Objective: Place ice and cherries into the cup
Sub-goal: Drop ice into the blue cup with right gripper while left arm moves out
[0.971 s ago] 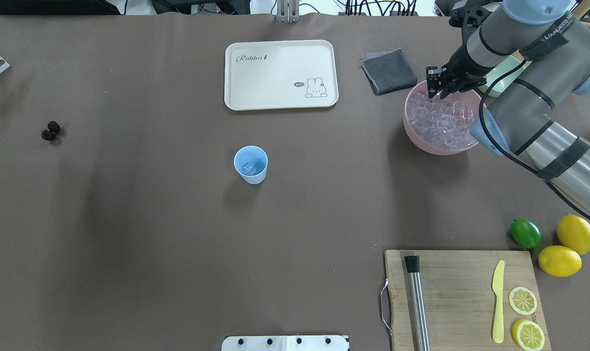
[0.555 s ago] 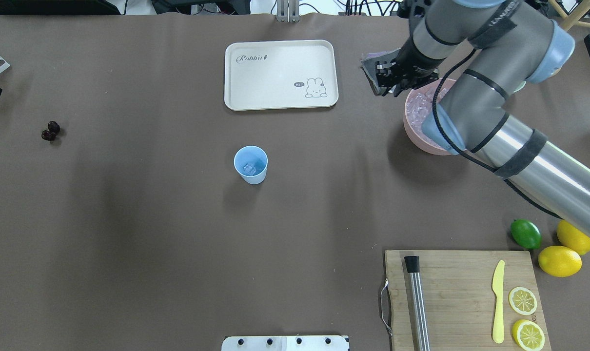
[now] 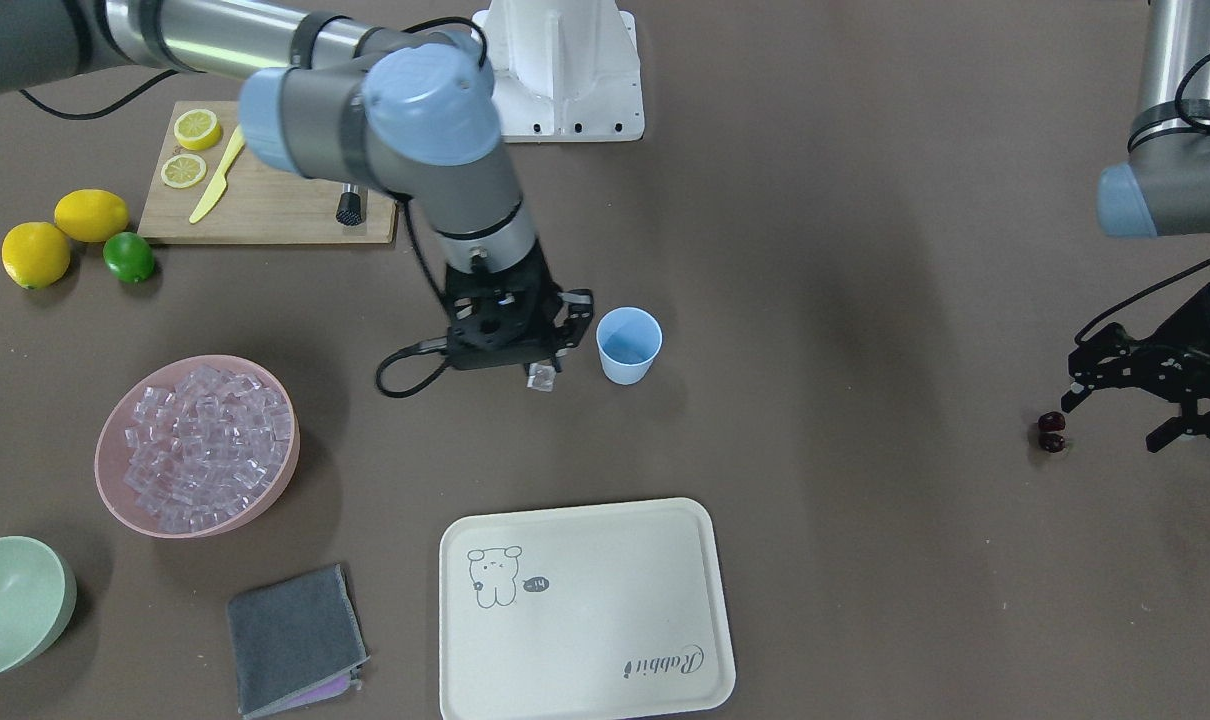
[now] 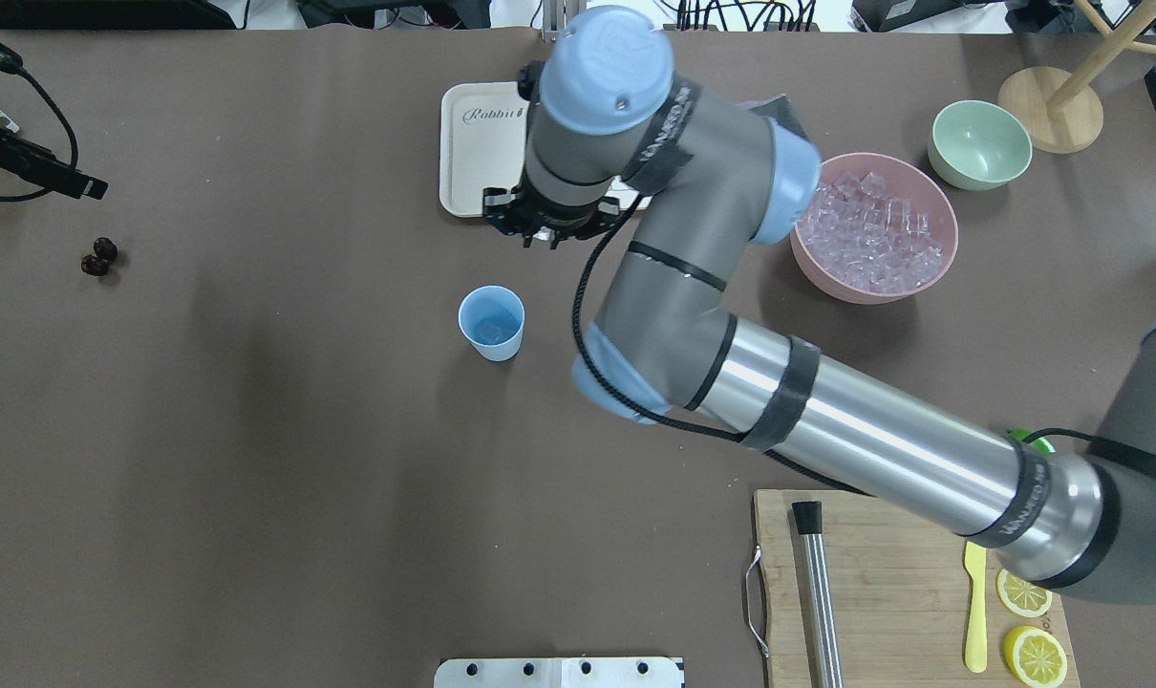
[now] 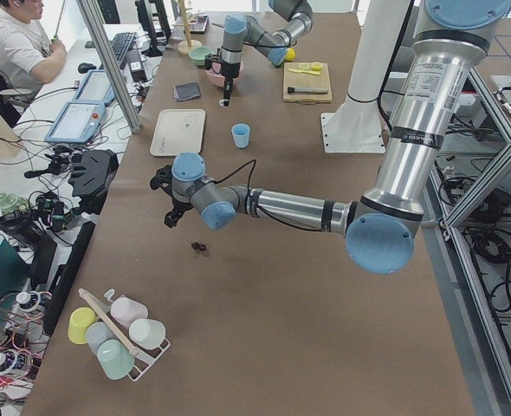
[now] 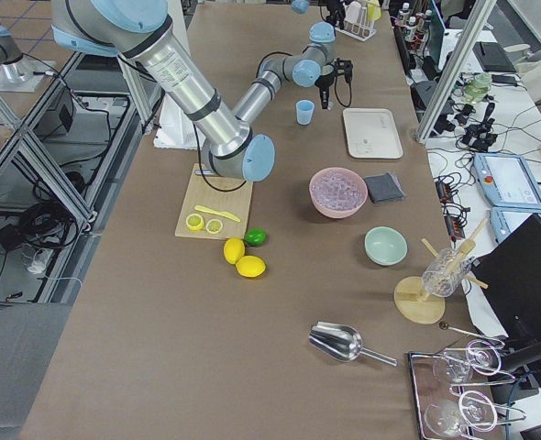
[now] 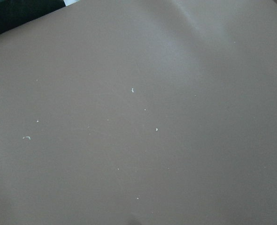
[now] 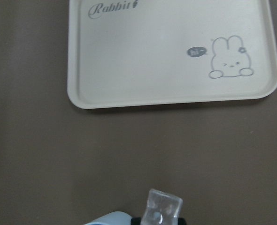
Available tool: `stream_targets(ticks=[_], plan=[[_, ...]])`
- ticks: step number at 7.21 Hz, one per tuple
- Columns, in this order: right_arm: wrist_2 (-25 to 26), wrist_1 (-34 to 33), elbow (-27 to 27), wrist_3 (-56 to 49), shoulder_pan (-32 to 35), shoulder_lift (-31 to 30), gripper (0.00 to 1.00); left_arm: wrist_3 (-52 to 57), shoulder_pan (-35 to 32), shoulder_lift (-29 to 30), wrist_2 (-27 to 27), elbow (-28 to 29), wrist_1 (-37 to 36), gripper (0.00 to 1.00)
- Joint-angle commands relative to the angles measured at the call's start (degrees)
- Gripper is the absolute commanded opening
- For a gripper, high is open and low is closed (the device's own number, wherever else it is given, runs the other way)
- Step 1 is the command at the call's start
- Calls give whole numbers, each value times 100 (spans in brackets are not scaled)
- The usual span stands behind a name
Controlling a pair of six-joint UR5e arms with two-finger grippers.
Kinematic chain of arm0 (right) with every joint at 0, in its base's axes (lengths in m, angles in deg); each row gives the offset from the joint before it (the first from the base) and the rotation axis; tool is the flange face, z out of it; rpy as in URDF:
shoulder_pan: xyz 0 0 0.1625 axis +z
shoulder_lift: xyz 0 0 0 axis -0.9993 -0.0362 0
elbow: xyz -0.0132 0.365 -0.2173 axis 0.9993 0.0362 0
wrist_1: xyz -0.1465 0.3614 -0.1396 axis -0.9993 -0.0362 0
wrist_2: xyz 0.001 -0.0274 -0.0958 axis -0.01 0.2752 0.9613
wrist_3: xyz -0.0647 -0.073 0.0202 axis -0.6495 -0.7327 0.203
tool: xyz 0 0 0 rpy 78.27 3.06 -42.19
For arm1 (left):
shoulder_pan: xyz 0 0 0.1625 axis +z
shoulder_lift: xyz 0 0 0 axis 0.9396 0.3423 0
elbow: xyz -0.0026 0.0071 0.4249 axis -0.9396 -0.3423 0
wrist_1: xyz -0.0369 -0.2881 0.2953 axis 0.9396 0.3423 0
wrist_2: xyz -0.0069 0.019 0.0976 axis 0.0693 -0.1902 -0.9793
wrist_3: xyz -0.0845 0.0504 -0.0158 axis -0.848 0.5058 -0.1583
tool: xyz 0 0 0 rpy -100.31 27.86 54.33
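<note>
The light blue cup [image 4: 491, 323] [image 3: 628, 345] stands mid-table with a clear cube at its bottom. My right gripper [image 3: 542, 368] hangs just beside the cup, on the tray's side of it, shut on one ice cube [image 3: 540, 380] [image 8: 163, 208]. The cup's rim [image 8: 105, 219] shows at the bottom of the right wrist view. More ice [image 4: 874, 229] fills the pink bowl [image 4: 826, 283]. The cherries [image 4: 98, 257] [image 3: 1051, 433] lie on the table at the far left. My left gripper [image 3: 1117, 418] hovers open close beside them, without touching.
A cream tray [image 4: 482, 162] lies behind the cup, partly under my right arm. A grey cloth [image 3: 295, 640] and a pale green bowl [image 4: 979, 145] are near the pink bowl. A cutting board [image 4: 903, 592] with knife, lemon slices and muddler is front right; lemons [image 3: 65, 232] and a lime [image 3: 128, 257] lie beside it.
My right arm has swung left from the pink bowl to beside the cup. My left arm has come into view at the far left near the cherries.
</note>
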Motion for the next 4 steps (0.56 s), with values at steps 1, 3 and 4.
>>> stream_targets(ticks=[1, 3, 4], plan=[[697, 81, 449, 231, -457, 388, 0, 11, 39, -25, 6, 86, 37, 98], [727, 108, 468, 222, -598, 301, 1, -7, 40, -43, 6, 60, 37, 98], [735, 221, 433, 240, -703, 178, 2, -16, 40, -35, 6, 43, 45, 98]])
